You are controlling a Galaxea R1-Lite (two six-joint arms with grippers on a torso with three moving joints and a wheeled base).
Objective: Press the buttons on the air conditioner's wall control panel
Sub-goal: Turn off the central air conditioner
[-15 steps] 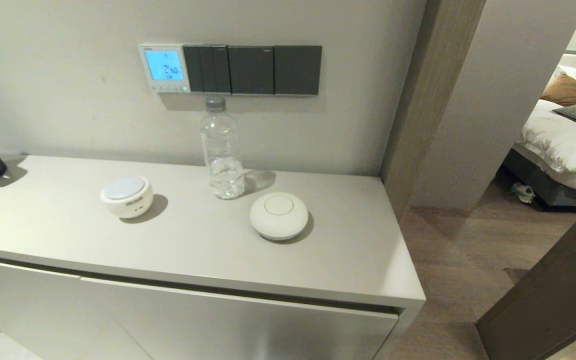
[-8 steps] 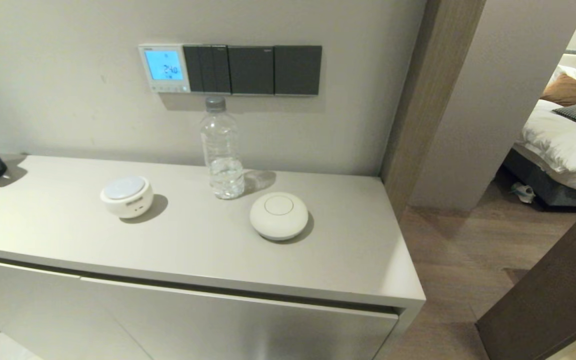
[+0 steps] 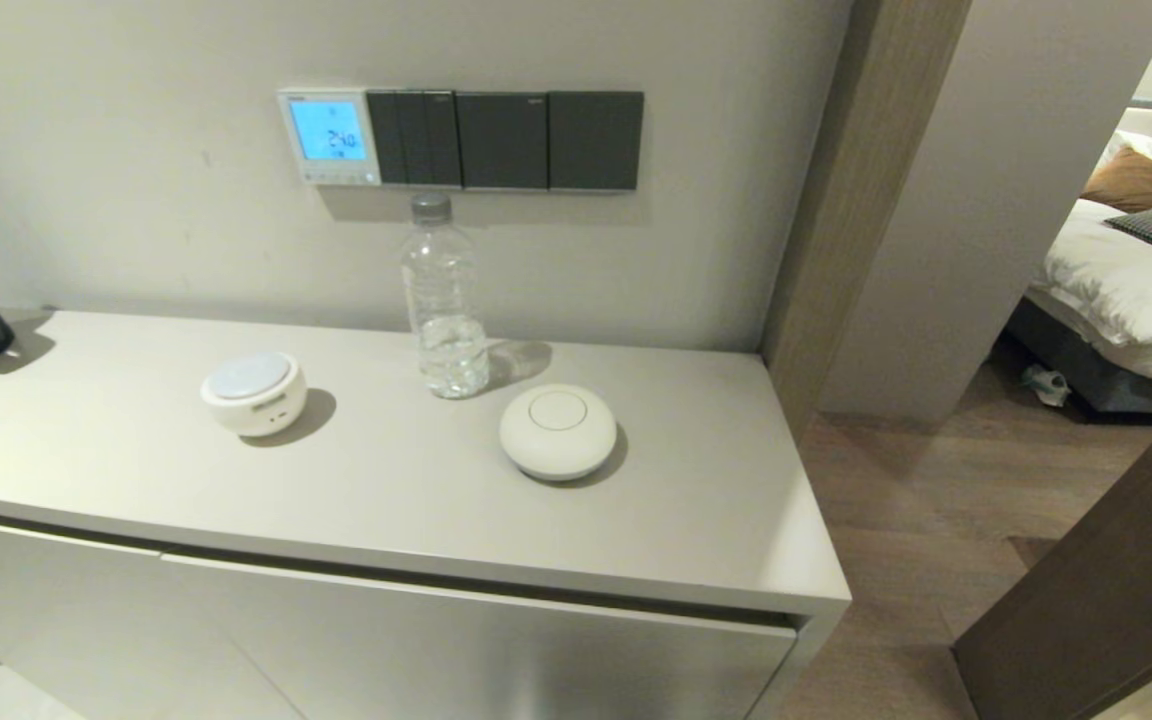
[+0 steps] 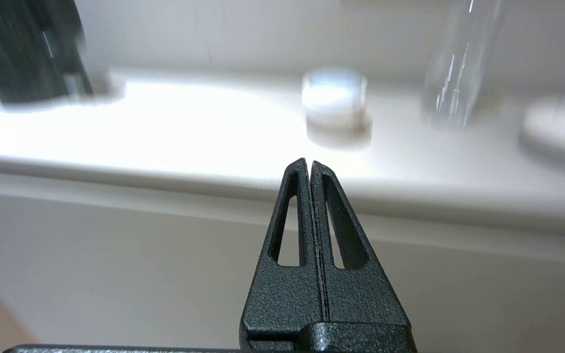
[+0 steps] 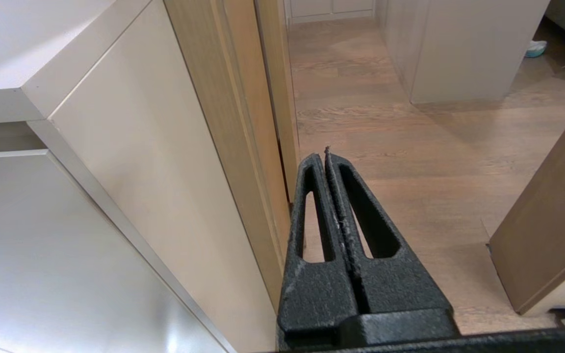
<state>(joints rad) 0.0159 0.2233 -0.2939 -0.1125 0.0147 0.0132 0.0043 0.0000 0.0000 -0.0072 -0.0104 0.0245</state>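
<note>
Panel [image 3: 329, 137] sits on far wall, left end of the switch row, screen lit blue w/ digits. Buttons [image 3: 337, 177] run along its bottom edge, tiny. Neither arm shows in head view.

Left gripper [image 4: 308, 164]: fingers pressed together, empty, low in front of the cabinet [image 4: 165, 255], tip pointed toward the counter edge. Right gripper [image 5: 325, 156]: fingers pressed together, empty, low at the cabinet's right end, over the floor; I treat it as parked.

My judgement: approach step, nothing pressed yet. To do it well I'd lift the left arm clear of the white puck [image 3: 253, 392] and bottle [image 3: 443, 297], keep the fingers together as one probe, meet one key square-on, press lightly.

Vs. earlier head frames: no change; display, bottle, both pucks same.
</note>
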